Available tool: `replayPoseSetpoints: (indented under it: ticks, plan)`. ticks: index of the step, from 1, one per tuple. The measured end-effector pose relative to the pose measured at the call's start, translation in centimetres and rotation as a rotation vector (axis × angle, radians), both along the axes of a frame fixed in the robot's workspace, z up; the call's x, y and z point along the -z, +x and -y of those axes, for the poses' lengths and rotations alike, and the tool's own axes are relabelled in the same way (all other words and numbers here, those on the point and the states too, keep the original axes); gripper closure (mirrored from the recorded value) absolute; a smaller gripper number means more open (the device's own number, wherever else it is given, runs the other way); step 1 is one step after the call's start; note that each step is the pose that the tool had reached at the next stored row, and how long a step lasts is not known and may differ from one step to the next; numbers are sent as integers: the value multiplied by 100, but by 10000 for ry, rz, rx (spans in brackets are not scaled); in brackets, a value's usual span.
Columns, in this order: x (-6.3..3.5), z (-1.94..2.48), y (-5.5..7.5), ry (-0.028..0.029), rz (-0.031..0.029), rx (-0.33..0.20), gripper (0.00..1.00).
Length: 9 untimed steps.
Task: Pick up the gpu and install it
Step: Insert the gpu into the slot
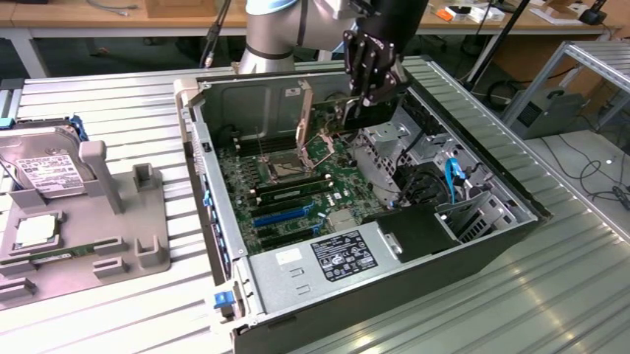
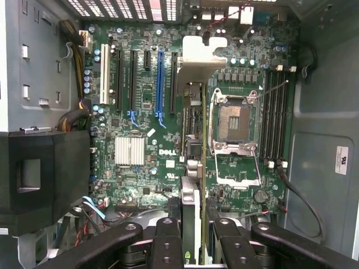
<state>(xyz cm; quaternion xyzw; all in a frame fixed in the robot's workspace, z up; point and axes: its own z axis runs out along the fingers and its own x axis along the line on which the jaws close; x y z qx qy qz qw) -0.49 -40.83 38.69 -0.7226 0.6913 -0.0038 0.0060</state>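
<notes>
Pincer (image 2: pixel 193 238), black, clamped on the gpu (image 2: pixel 189 196) | gpu hangs edge-on above motherboard (image 2: pixel 140 140) inside open case (image 1: pixel 256 103) on bench (image 1: pixel 118 96), between blue slot (image 2: pixel 161 84) and processor socket (image 2: pixel 233 120) | risk: off line with a slot, its edge could strike board parts

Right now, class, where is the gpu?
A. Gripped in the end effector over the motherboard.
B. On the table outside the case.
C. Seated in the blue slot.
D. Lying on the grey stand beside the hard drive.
A: the gpu sits edge-on, clamped in the end effector, over the motherboard inside the open case.
</notes>
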Motion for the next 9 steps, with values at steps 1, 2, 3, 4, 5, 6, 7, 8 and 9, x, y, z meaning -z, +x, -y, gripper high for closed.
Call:
replayPoseSetpoints:
  ticks: [1, 2, 3, 4, 5, 6, 7, 8, 9]
  plan:
    - [3, 1, 0, 4, 0, 0, 73]
    - [6, 1, 0, 7, 0, 0, 73]
    - [10, 2, 0, 11, 0, 0, 73]
    - [13, 2, 0, 13, 0, 0, 73]
    - [15, 3, 0, 15, 0, 0, 73]
    - [18, 3, 0, 18, 0, 0, 73]
    - [22, 4, 0, 20, 0, 0, 73]
    - [24, 4, 0, 22, 0, 0, 73]
    - [27, 4, 0, 24, 0, 0, 73]
